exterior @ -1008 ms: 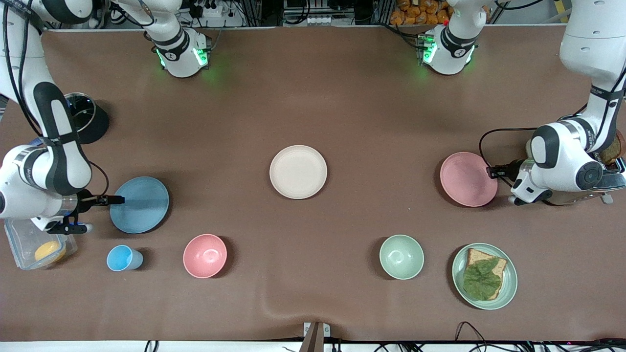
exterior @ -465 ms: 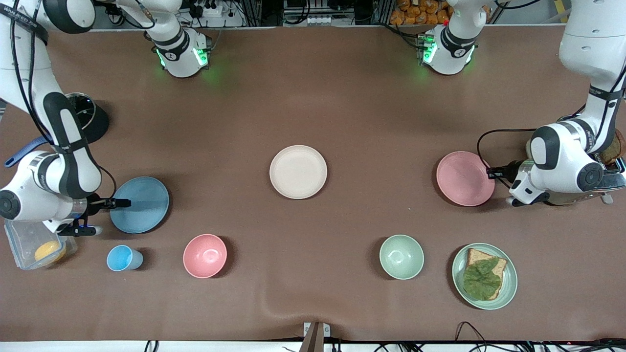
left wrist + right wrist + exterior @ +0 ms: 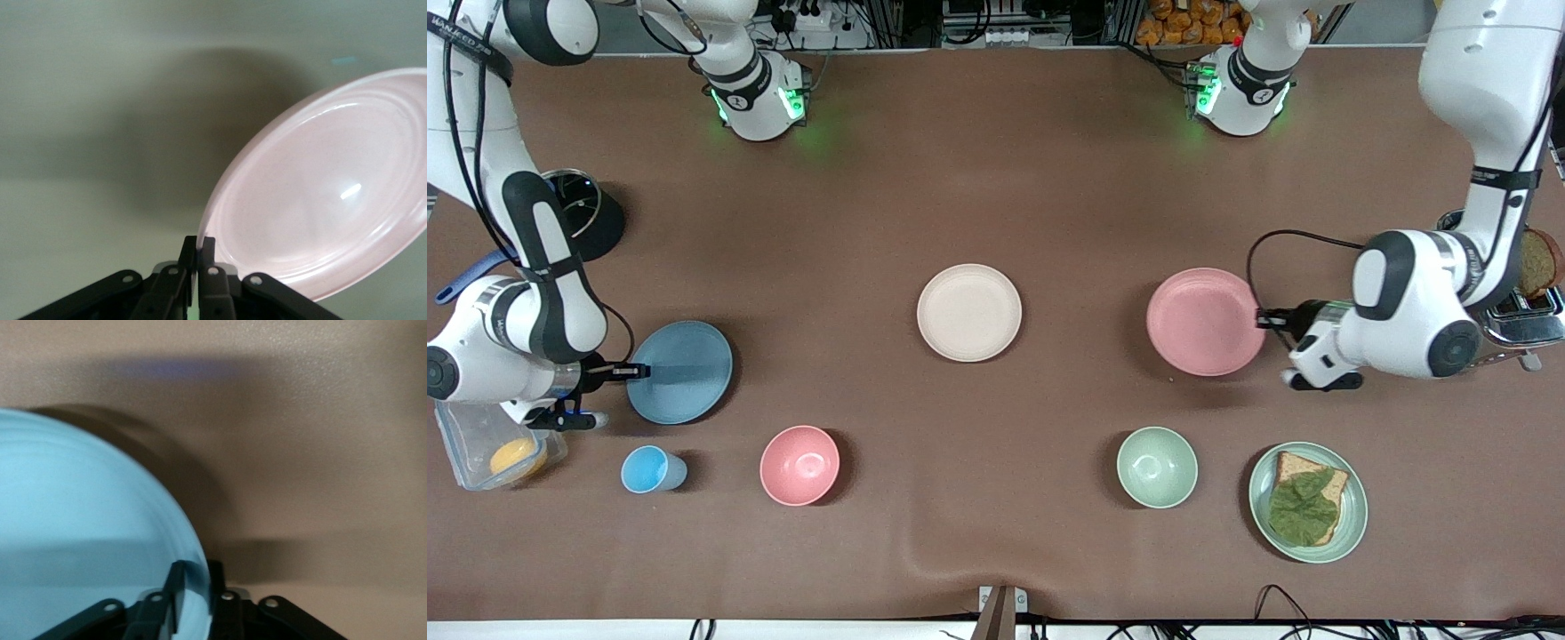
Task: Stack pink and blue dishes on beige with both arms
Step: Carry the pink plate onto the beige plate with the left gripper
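The beige plate (image 3: 968,312) lies flat in the middle of the table. My left gripper (image 3: 1263,317) is shut on the rim of the pink plate (image 3: 1204,322), holding it off the table between the beige plate and the left arm's end. In the left wrist view the pink plate (image 3: 327,193) is tilted, its edge pinched at my left gripper (image 3: 199,248). My right gripper (image 3: 639,369) is closing on the rim of the blue plate (image 3: 680,372) at the right arm's end. The blue plate (image 3: 87,527) fills the lower left of the right wrist view, its rim inside my right gripper (image 3: 197,577).
A small blue cup (image 3: 646,468), a pink bowl (image 3: 799,465), a pale green bowl (image 3: 1157,467) and a green plate with bread and a leaf (image 3: 1307,501) stand nearer the front camera. A clear container with something orange (image 3: 489,444) and a toaster (image 3: 1529,311) sit at the table's ends.
My left gripper has carried the pink plate toward the beige plate, and its shadow has spread underneath it. The blue plate and right gripper have barely shifted.
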Controlling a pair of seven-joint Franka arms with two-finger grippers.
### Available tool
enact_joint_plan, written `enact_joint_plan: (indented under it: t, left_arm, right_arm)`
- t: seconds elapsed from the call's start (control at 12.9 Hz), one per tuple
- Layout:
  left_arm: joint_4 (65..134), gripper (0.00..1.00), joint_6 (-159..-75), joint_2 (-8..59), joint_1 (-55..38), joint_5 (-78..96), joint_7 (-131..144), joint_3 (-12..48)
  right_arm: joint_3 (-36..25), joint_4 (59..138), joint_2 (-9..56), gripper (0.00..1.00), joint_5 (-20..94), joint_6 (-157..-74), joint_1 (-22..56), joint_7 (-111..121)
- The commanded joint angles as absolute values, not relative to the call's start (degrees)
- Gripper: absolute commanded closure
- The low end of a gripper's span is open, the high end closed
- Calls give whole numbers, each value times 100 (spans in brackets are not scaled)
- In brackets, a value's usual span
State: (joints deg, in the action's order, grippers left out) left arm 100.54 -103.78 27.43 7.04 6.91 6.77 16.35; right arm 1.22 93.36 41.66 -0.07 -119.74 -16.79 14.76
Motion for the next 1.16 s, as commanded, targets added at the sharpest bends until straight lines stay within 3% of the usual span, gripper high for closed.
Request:
enact_joint_plan:
  t: [0.0, 0.31, 0.62, 1.09]
  left_arm:
    - [9713, 100, -10195, 2803, 528, 887, 1833, 2291]
    - [9448, 100, -10545, 3040, -428, 1213, 2942, 2470]
    - [9466, 100, -11538, 3348, -1167, 1301, 3751, 2461]
    - [9483, 100, -12435, 3884, -1924, 1292, 4086, 2461]
  right_arm:
    - [246, 9334, 4245, 100, 9, -11997, -1740, 1512]
    - [404, 9246, 3948, 100, 18, -11576, -1688, 1494]
    - [553, 9237, 3411, 100, 140, -10979, -1617, 1468]
    - [659, 8921, 3103, 100, 982, -9705, -1565, 1494]
